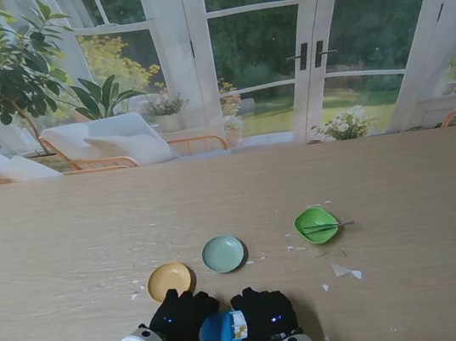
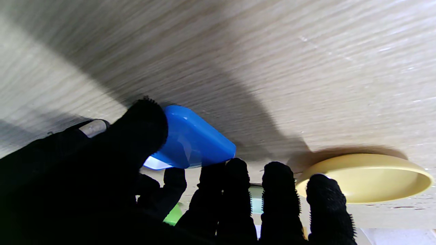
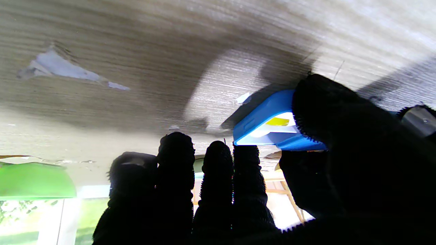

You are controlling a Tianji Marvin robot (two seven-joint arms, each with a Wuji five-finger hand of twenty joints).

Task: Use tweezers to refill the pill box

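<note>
Stand view: both gloved hands grip a blue pill box (image 1: 223, 328) at the near table edge.

Left hand (image 1: 182, 319) sits at 9 o'clock of the box and right hand (image 1: 265, 317) at 3 o'clock, each with fingers closed on one end; the wrist views show thumbs pressing the blue shell, with white and yellow visible inside. At 11 o'clock from the box lies a yellow dish (image 1: 169, 280), at 12 o'clock a pale green dish (image 1: 223, 253), and at 1 o'clock, well apart, a bright green dish (image 1: 315, 224) with the tweezers (image 1: 329, 226) resting across it. White paper scraps (image 1: 343, 271) dot the wooden table (image 1: 66, 237).
</note>
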